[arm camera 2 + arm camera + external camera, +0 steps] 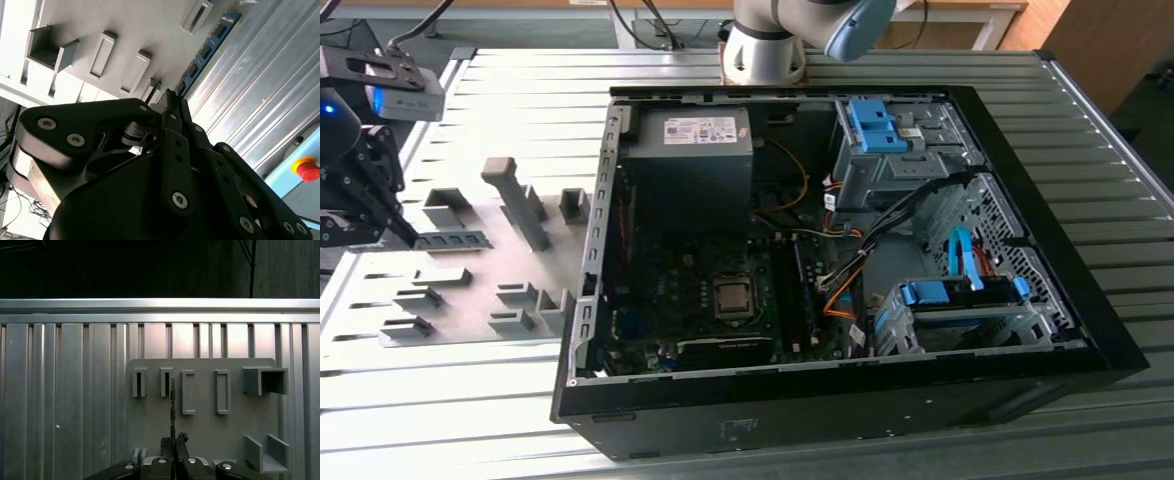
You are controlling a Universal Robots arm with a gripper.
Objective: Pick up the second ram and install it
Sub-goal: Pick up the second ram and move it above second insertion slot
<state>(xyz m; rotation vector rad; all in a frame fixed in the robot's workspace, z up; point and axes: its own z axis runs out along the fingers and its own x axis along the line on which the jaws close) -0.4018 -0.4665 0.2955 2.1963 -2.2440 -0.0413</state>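
The gripper [174, 440], its jaws drawn almost together and apparently pinching the near end of the second ram [206, 49], holds the board edge-up above the grey fixture plate [205, 435], its long axis running straight ahead of the fingertips.

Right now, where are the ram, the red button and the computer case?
ram [206, 51], second wrist view, middle chip.
red button [307, 169], second wrist view, red cap.
computer case [854, 415], exterior view, black outer wall.
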